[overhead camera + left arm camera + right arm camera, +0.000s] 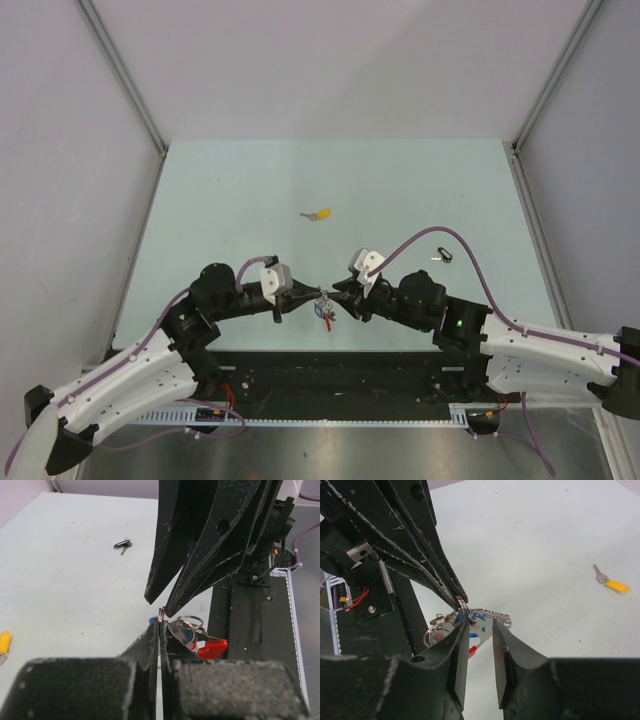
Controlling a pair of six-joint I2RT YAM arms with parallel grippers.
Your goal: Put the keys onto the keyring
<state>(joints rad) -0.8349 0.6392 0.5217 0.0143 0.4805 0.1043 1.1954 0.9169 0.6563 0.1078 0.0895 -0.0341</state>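
the left gripper (pixel 159 627) is found clenched, its fingertips pinched on the keyring (pixel 461 600). the ring is held at the near middle of the table (pixel 250 190), just ahead of the arm bases and between the two grippers. a red piece (pixel 212 649) is seen hanging under the ring, beside the left fingers. the right gripper (pixel 480 630) is met tip to tip with the left one; its jaws are parted, and nothing is lodged at their tips; the blue-capped key hangs with the bunch under the ring. a yellow-capped key (pixel 321 214) is noted lying flat on the table, well apart, farther out near the centre. a small black ring (pixel 443 254) is noted lying to the right of the grippers.
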